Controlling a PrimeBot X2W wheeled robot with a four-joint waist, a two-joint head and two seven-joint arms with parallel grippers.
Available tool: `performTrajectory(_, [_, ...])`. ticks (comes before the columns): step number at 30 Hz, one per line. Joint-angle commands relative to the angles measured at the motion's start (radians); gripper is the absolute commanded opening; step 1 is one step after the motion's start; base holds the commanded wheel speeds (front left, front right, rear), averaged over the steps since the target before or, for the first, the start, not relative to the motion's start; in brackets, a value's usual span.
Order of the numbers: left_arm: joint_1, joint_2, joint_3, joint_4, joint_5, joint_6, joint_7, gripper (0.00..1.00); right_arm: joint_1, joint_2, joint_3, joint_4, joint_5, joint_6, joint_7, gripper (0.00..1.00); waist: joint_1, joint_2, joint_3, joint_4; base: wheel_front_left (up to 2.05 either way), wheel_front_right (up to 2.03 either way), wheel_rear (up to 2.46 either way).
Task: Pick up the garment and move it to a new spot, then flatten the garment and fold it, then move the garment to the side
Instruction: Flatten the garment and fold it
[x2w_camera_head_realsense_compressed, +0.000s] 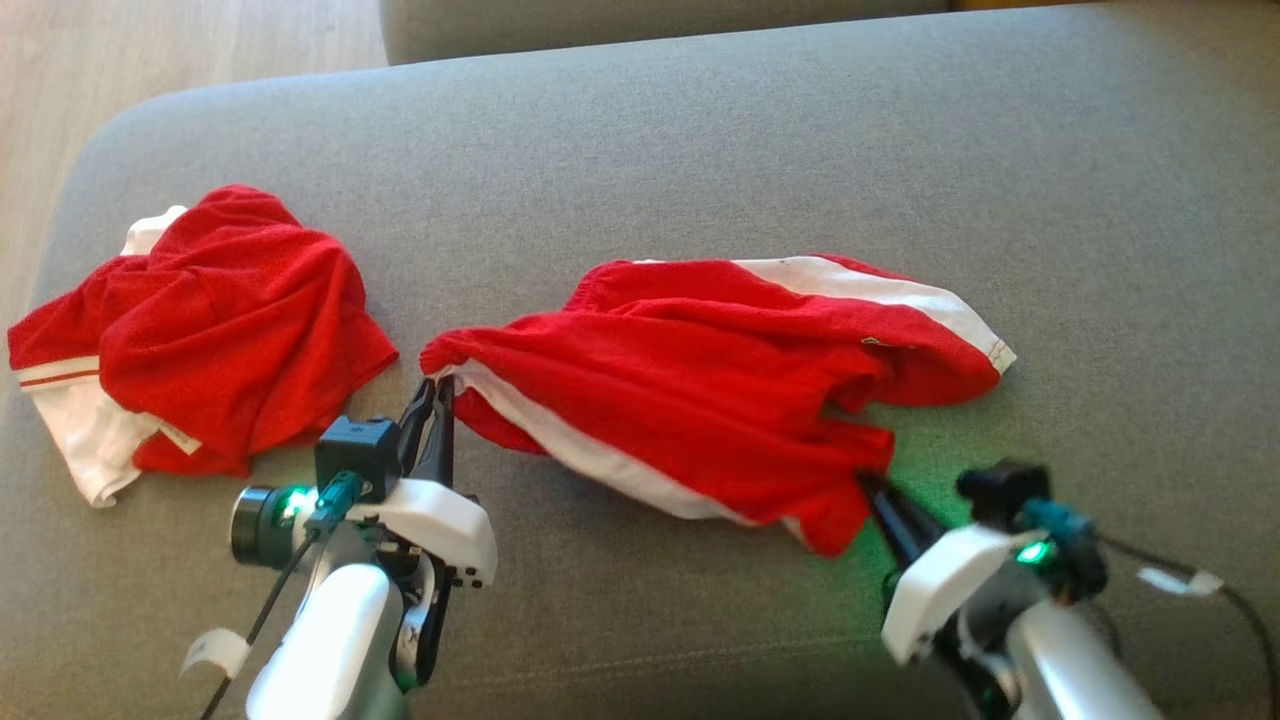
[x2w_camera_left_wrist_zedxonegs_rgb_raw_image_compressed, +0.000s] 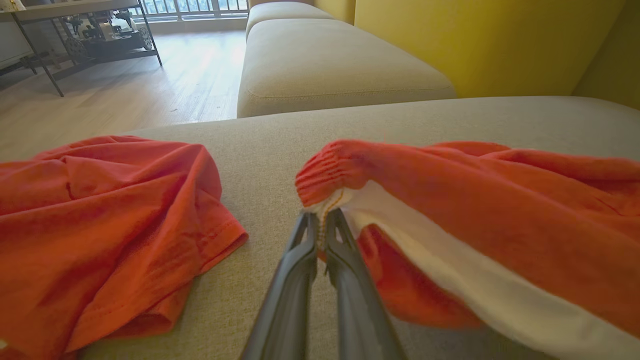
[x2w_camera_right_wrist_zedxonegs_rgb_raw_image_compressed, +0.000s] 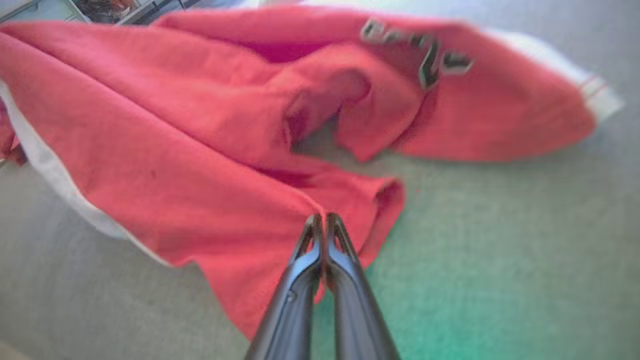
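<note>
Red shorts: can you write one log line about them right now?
shorts: crumpled on sofa | left gripper: shut on waistband corner | right gripper: shut on leg hem

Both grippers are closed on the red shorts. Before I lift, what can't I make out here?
- Head view: the right gripper, its tips blurred near the hem of the shorts.
- Right wrist view: the dark print on the shorts, too blurred to read.
- Left wrist view: the other red garment, cut off by the left edge.
- Left wrist view: how many layers the left gripper pinches; folded cloth hides it.
</note>
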Motion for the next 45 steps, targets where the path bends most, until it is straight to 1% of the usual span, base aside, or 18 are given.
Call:
performTrajectory(1, [-0.019,0.01,0.04,-0.032,0.012,-0.002,-0.005,0.0,-0.06,-0.005,-0.015,-0.045,-0.031,0.0,-0.019,0.0,0.0,0.0,-0.005,-0.001,0.0,0.0,0.0])
performTrajectory(4, [-0.017,0.007,0.04,-0.031,0.015,-0.004,-0.005,0.0,-0.08,-0.014,-0.044,-0.058,-0.053,0.0,-0.017,0.0,0.0,0.0,-0.01,-0.002,0.0,0.0,0.0])
performTrajectory(8, [-0.015,0.001,0.034,-0.032,0.023,-0.011,-0.005,0.0,-0.126,-0.044,-0.074,-0.075,-0.096,0.0,-0.002,0.0,0.0,0.0,-0.014,-0.002,0.0,0.0,0.0])
performTrajectory(13, [-0.016,-0.008,0.021,-0.03,0.037,-0.018,-0.005,0.0,-0.197,-0.09,-0.076,-0.072,-0.131,0.0,0.015,0.0,0.0,0.0,-0.012,0.003,0.0,0.0,0.0])
performTrajectory(19, [-0.019,-0.017,0.008,-0.031,0.054,-0.022,-0.005,0.0,-0.289,-0.146,-0.081,-0.032,-0.17,0.0,0.003,0.0,0.0,0.0,0.003,0.022,0.0,0.0,0.0])
performTrajectory(23, [-0.022,-0.023,-0.005,-0.025,0.066,-0.026,-0.005,0.0,-0.342,-0.175,-0.081,0.014,-0.202,0.0,-0.015,0.0,0.0,0.0,0.017,0.036,0.0,0.0,0.0])
performTrajectory(26, [-0.026,-0.028,-0.017,-0.013,0.071,-0.03,-0.005,0.0,-0.378,-0.176,-0.073,0.072,-0.215,0.0,-0.021,0.0,0.0,0.0,0.031,0.044,0.0,0.0,0.0])
performTrajectory(28, [-0.031,-0.031,-0.022,-0.002,0.073,-0.032,-0.005,0.0,-0.399,-0.168,-0.041,0.13,-0.205,0.0,-0.016,0.0,0.0,0.0,0.042,0.049,0.0,0.0,0.0])
performTrajectory(31, [-0.046,-0.035,-0.029,0.021,0.073,-0.033,-0.005,0.0,-0.436,-0.163,0.041,0.218,-0.176,0.0,-0.021,0.0,0.0,0.0,0.06,0.054,0.0,0.0,0.0])
performTrajectory(32, [-0.058,-0.038,-0.033,0.033,0.073,-0.033,-0.005,0.0,-0.463,-0.159,0.087,0.273,-0.156,0.0,-0.038,0.37,0.0,0.0,0.073,0.054,0.0,0.0,0.0])
performTrajectory(33, [-0.065,-0.04,-0.034,0.037,0.072,-0.032,-0.005,0.0,-0.477,-0.157,0.104,0.299,-0.147,0.0,-0.049,0.73,0.0,0.0,0.078,0.054,0.0,0.0,0.0])
performTrajectory(34, [-0.07,-0.041,-0.035,0.04,0.072,-0.031,-0.005,0.0,-0.491,-0.155,0.116,0.326,-0.14,0.0,-0.06,1.0,0.0,0.0,0.082,0.053,0.0,0.0,0.0])
performTrajectory(37, [-0.083,-0.044,-0.036,0.048,0.069,-0.029,-0.005,0.0,-0.529,-0.149,0.139,0.394,-0.137,0.0,-0.095,1.0,0.0,0.0,0.09,0.048,0.0,0.0,0.0])
performTrajectory(40, [-0.087,-0.046,-0.035,0.052,0.065,-0.026,-0.005,0.0,-0.554,-0.138,0.119,0.434,-0.131,0.0,-0.137,1.0,0.0,0.0,0.086,0.037,0.0,0.0,0.0])
performTrajectory(43, [-0.082,-0.047,-0.029,0.052,0.061,-0.025,-0.005,0.0,-0.55,-0.125,0.082,0.441,-0.121,0.0,-0.166,1.0,0.0,0.0,0.074,0.024,0.0,0.0,0.0])
performTrajectory(45, [-0.076,-0.047,-0.023,0.051,0.059,-0.025,-0.005,0.0,-0.531,-0.114,0.06,0.425,-0.106,0.0,-0.177,1.0,0.0,0.0,0.062,0.013,0.0,0.0,0.0])
